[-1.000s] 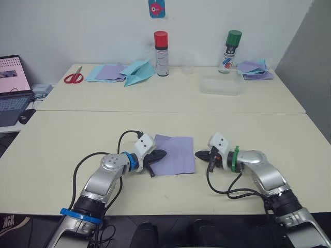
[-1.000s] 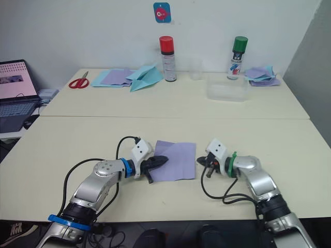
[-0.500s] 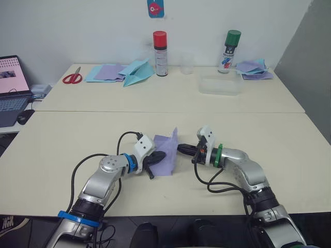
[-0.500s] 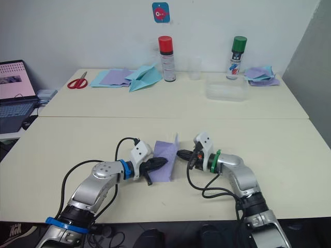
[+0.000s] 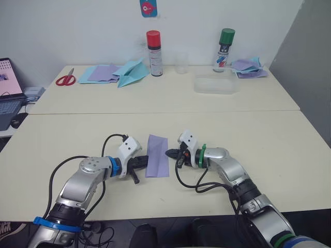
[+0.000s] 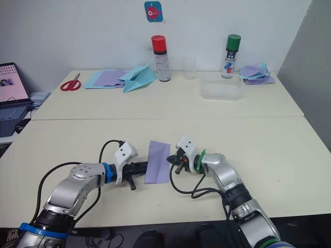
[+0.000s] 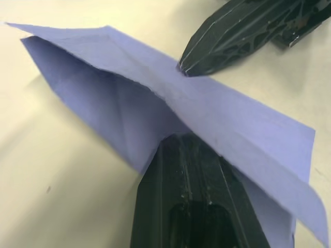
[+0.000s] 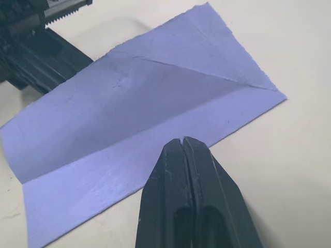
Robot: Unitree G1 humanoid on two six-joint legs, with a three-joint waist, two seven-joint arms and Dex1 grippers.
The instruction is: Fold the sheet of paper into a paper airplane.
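Reaching inward from both sides across the near table [image 5: 62, 139], forearms lying low and nearly level. Left gripper [image 5: 140, 163] pointing toward the robot's right, its tip meeting the left edge of the sheet of paper [image 5: 156, 162]; right gripper [image 5: 170, 154] pointing toward the robot's left, its tip touching the sheet's right edge. Lying folded in half into a narrow upright strip between the two grippers, near the front middle of the table.

Standing well apart on the far table: red-capped spray can [image 5: 153, 46], green-capped spray can [image 5: 224, 43], clear cup [image 5: 181, 62] between them, clear plastic tray [image 5: 217, 84], scissors [image 5: 65, 79], light blue folded airplane [image 5: 129, 72] resting beside flat blue and purple sheets [image 5: 98, 73], and a pile of purple and blue paper [image 5: 248, 67] at the far right corner. Laptop [image 5: 8, 98] sitting off the robot's left. Nothing crowding the strip on the near table apart from the grippers' own cables.

Right wrist view: fingers [image 8: 191, 191] pressing together, closed and holding nothing, tip resting at the folded edge; diagonal crease in the upper layer, which bends up toward its open edge. Left wrist view: upper layer lifting slightly off the lower one, left gripper's dark finger [image 7: 191, 206] lying against the paper, the right gripper's tip opposite; hard to say whether the left fingers are parted, closed, or pinching the sheet.
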